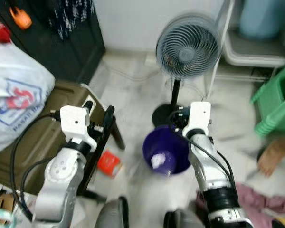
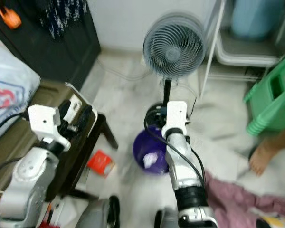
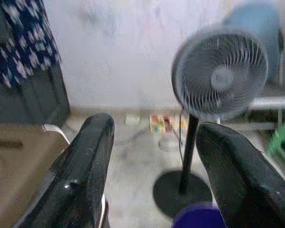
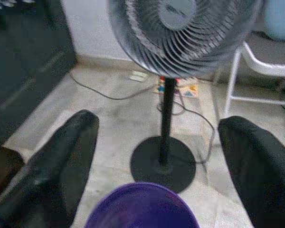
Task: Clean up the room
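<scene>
Two open grippers, right gripper (image 4: pixel 156 156) short of purple bin (image 4: pixel 141 206)

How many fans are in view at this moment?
1. A standing fan on a black pole and round base, on the floor just beyond the purple bucket, ahead of the open right gripper. Others could be outside the views.

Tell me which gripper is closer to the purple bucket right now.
Right. The right gripper hangs open well above the height of the purple bucket, short of it. The left gripper, also open, sits off to the bucket's left, over the table edge.
</scene>
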{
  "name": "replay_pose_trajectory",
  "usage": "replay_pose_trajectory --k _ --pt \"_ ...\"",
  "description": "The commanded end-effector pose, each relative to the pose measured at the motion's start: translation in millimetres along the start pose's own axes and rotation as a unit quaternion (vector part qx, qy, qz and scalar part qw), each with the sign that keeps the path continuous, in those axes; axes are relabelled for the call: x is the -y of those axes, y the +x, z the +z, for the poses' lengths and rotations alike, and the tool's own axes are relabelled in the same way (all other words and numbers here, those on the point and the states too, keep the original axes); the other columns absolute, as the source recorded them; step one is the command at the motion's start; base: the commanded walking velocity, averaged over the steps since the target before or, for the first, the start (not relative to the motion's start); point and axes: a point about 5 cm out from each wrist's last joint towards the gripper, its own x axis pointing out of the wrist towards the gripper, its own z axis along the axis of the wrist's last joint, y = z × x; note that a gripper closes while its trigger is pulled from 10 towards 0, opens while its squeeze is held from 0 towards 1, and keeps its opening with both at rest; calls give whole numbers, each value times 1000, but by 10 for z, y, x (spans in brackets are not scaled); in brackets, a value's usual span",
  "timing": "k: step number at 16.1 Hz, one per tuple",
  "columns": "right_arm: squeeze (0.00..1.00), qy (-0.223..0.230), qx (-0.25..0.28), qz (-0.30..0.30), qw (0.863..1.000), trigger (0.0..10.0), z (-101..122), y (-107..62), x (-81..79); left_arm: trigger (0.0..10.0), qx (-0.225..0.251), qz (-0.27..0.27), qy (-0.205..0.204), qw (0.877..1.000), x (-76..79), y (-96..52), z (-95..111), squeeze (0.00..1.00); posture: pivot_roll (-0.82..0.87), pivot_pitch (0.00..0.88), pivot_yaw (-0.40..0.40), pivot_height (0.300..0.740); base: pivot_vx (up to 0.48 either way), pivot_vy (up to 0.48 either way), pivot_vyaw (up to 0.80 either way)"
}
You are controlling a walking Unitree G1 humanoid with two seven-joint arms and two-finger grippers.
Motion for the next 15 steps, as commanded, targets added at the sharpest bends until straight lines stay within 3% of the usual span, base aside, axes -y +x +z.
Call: replay_pose_trajectory --k 1,3,8,9,10,12,15 --pt "1000 21 -13 51 998 10000 58 62 -79 10000 5 21 5 1000 -93 42 -20 0 76 0 42 740 0 0 0" --pt "1000 10 1 86 996 10000 114 45 -122 10000 23 43 10 999 -161 107 20 0 73 0 39 740 0 0 0" --pt "1000 -27 45 93 994 10000 255 101 -131 10000 50 73 56 994 -286 149 43 0 83 0 4 740 0 0 0" --pt "808 -28 44 91 994 10000 252 103 -128 10000 49 77 58 994 -301 145 38 0 83 0 4 740 0 0 0" --pt "0 -27 37 87 995 10000 246 109 -99 10000 51 90 59 993 -346 143 17 0 85 0 3 740 0 0 0" --pt "0 -14 40 76 996 10000 262 72 -20 10000 49 97 58 992 -360 119 -22 0 81 0 15 740 0 0 0" --pt "0 -32 57 100 993 10000 194 -218 145 10000 44 97 66 992 -358 4 -73 0 104 0 -1 740 0 0 0"
